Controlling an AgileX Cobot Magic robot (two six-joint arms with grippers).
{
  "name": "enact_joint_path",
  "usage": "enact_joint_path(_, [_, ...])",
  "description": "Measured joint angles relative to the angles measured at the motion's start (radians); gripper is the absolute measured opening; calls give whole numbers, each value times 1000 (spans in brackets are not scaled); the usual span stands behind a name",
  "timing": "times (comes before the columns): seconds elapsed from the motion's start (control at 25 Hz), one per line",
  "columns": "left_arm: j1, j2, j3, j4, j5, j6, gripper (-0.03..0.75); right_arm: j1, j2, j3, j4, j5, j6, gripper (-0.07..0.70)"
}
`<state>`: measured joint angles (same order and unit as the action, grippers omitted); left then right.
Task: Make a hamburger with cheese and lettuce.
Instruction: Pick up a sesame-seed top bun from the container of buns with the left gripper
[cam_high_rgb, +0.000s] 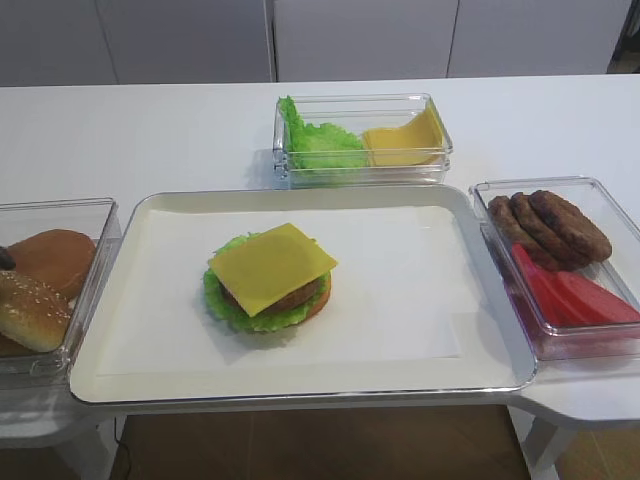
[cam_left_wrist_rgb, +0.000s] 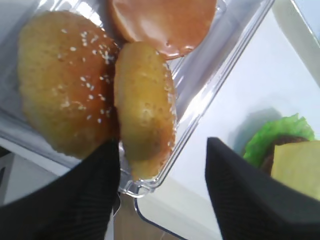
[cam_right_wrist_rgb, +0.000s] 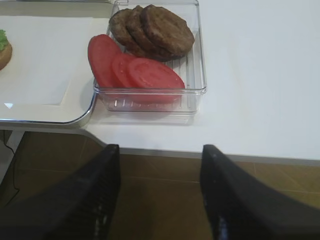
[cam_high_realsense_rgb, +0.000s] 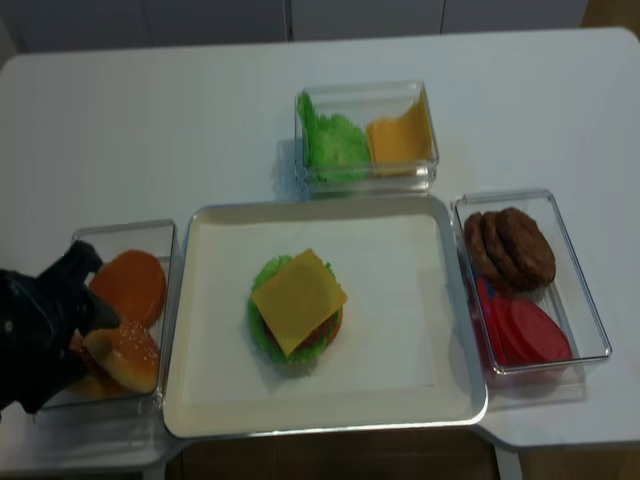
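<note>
Exterior high view shows the hamburger (cam_high_rgb: 268, 282) in the middle of the tray (cam_high_rgb: 440, 375): lettuce (cam_high_rgb: 240, 312), patty and cheese (cam_high_rgb: 271, 265) are stacked, only the sesame top (cam_left_wrist_rgb: 67, 87) is missing. My left pincer (cam_left_wrist_rgb: 162, 187) hangs with jaws apart over the bun box (cam_left_wrist_rgb: 235, 47), holding nothing. I read no writing anywhere.
</note>
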<state>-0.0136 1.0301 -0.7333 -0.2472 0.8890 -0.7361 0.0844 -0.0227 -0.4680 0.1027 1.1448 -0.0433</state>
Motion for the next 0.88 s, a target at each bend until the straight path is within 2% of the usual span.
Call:
enact_joint_path(0.64, [0,59,13,-16,-20,42,404,0,0,0,0,0,0,405])
enact_joint_path(0.88, [0,74,13,-16,-45,44,404,0,0,0,0,0,0,406])
